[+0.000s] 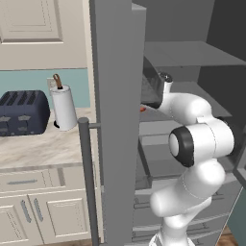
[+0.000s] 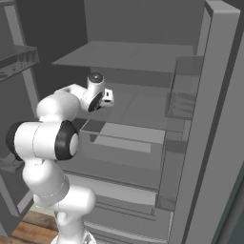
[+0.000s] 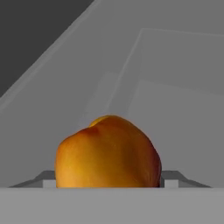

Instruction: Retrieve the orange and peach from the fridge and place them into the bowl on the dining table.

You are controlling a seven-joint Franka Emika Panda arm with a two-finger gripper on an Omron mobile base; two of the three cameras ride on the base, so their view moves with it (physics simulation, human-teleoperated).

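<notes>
Inside the open fridge (image 2: pixel 143 57), the arm's hand (image 3: pixel 107 181) has its two fingers closed against either side of the peach (image 3: pixel 107 153), gripping it above a shelf; carrying it to the bowl, and the orange, remain.

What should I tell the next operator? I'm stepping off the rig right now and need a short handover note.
Gripper: closed on the peach, one fingertip at each side of it in the hand view.
Fridge: doors open, arm reaching in over a shelf.
Done: fridge opened, peach gripped. It is not lifted clear of the fridge yet.
Left: draw the peach out, carry it to the bowl on the dining table, then return for the orange. Bowl, table and orange cannot be placed from these views, so locate them first.
</notes>
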